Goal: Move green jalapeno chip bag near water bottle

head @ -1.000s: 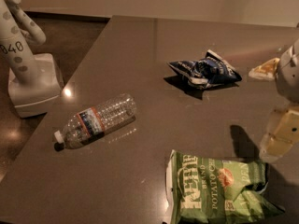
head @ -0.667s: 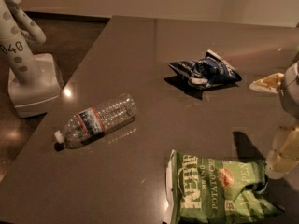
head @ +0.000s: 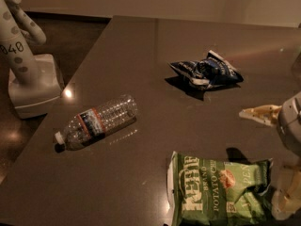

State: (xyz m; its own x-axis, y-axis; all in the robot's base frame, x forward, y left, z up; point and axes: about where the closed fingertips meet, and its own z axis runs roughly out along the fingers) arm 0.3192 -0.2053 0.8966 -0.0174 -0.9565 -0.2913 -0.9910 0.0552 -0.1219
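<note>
Since the earlier frame the gripper [head: 263, 164] has come down along the right edge of the table [head: 155, 46] toward the near right corner, while the three things on the table lie where they were. Its two pale fingers [head: 261, 113] stand wide apart, so it is open and holds nothing. The lower finger is just beside the right end of the green jalapeno chip bag [head: 216, 192]; I cannot tell if it touches.

I count one water bottle [head: 96, 122], two chip bags and one gripper. The green bag lies flat at the near edge, toward the near right corner, well apart from the bottle. On it the white words "BRAND" and "POTATO" can be read, next to an orange round emblem [head: 227, 177]. It looks closed and puffy.

The bottle lies on its side near the left edge, with its white cap [head: 59, 138] on and pointing to the near left corner. The writing on its label is too small to read, and what is inside I cannot tell.

The dark blue chip bag [head: 207, 72] lies crumpled toward the far right.

Beside the left edge stands a white stand [head: 30, 86] marked "040"
</note>
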